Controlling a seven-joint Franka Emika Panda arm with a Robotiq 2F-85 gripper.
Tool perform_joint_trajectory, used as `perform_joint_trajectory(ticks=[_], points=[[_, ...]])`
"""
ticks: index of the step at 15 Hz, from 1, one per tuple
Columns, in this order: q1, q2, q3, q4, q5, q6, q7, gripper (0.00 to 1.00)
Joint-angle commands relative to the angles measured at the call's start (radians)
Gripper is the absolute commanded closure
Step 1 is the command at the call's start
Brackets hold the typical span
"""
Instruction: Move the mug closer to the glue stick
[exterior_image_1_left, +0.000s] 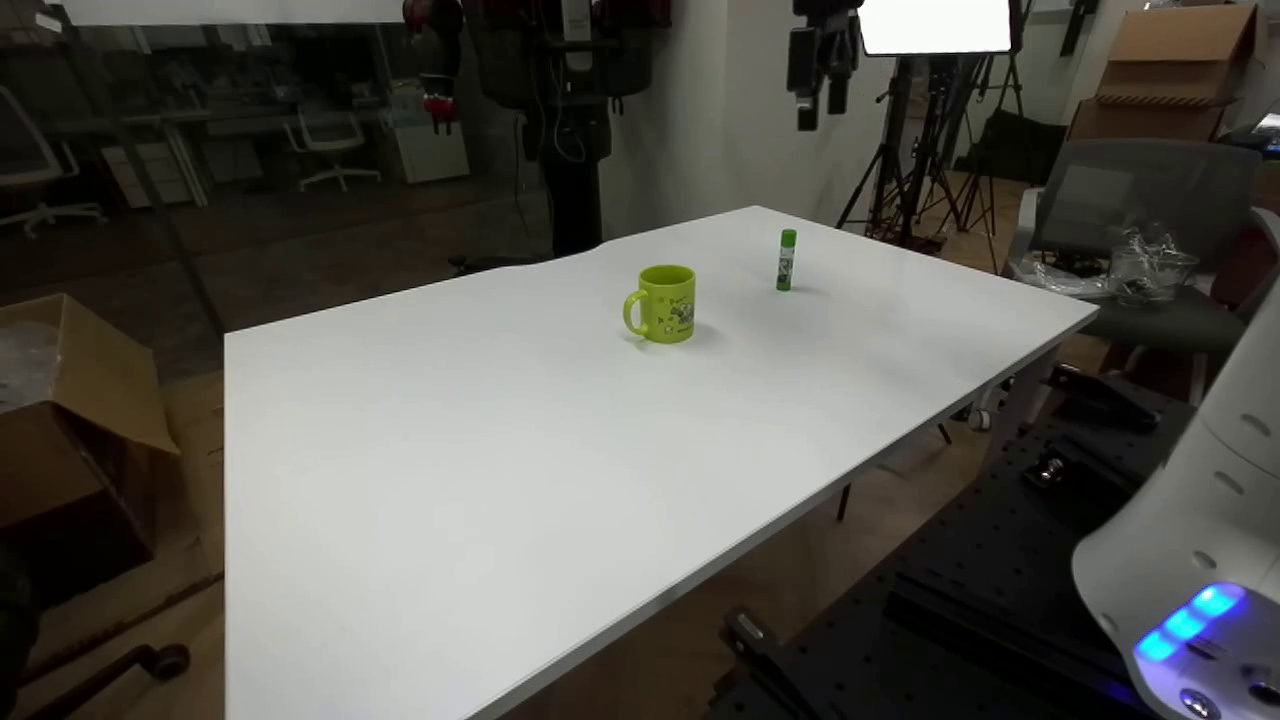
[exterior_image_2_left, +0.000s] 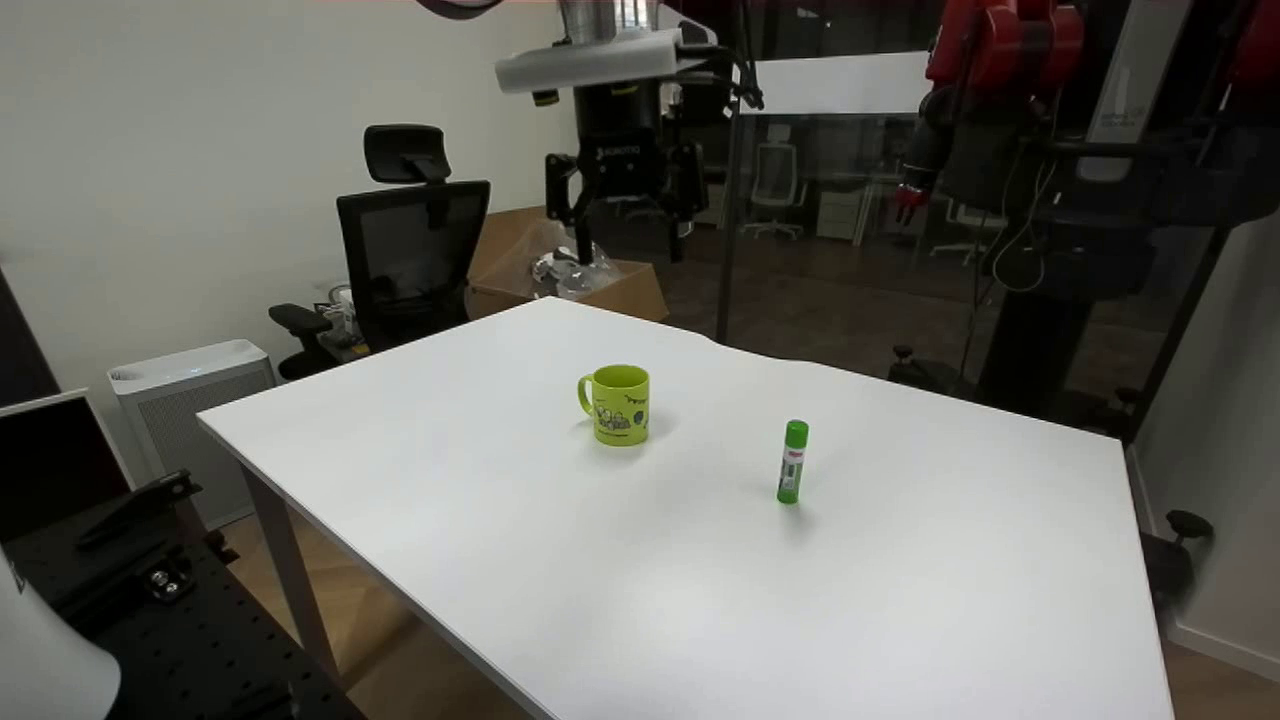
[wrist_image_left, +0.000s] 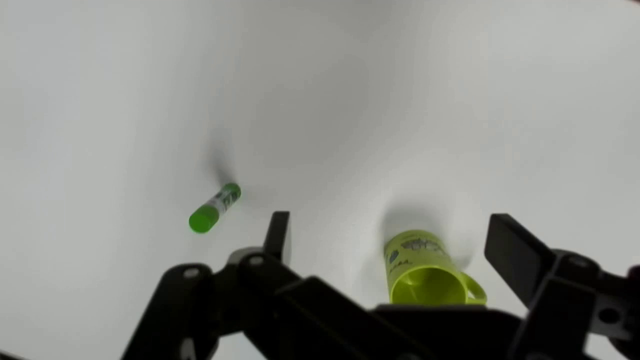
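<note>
The lime-green mug (exterior_image_1_left: 668, 308) stands upright on the white table in both exterior views (exterior_image_2_left: 621, 410). Its handle points away from the glue stick. The glue stick (exterior_image_1_left: 786, 262) is a slim green tube standing upright and apart from the mug, also seen in an exterior view (exterior_image_2_left: 791, 465). My gripper (exterior_image_2_left: 630, 245) is open and empty, high above the table; its fingers also show at the top of an exterior view (exterior_image_1_left: 822, 100). In the wrist view the mug (wrist_image_left: 417, 255) appears between the spread fingers (wrist_image_left: 389, 225), partly hidden by the gripper body. The glue stick (wrist_image_left: 215, 207) lies left of the fingers.
The white table (exterior_image_1_left: 480, 450) carries the mug and glue stick. A black mounting board (exterior_image_1_left: 960, 560) with the arm's base (exterior_image_1_left: 1180, 540) is beside it. A chair (exterior_image_2_left: 415, 250), cardboard box (exterior_image_2_left: 630, 290) and another red-black robot (exterior_image_2_left: 1000, 50) stand beyond the table edges.
</note>
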Motion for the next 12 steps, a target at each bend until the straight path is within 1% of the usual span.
perform_joint_trajectory(ticks=[1, 2, 3, 6, 8, 10, 11, 12], points=[[-0.012, 0.015, 0.027, 0.003, 0.003, 0.077, 0.004, 0.0], [-0.01, 0.033, 0.038, 0.007, 0.002, 0.134, 0.011, 0.0], [-0.008, 0.05, 0.046, 0.011, 0.002, 0.16, 0.017, 0.0], [-0.008, 0.075, 0.052, 0.018, 0.014, 0.182, 0.017, 0.0], [0.006, 0.113, 0.065, 0.029, 0.186, 0.196, -0.154, 0.0], [0.006, 0.171, 0.086, 0.064, 0.339, 0.184, -0.327, 0.0], [0.0, 0.204, 0.099, 0.085, 0.386, 0.168, -0.41, 0.0], [-0.009, 0.237, 0.107, 0.112, 0.381, 0.119, -0.455, 0.0]])
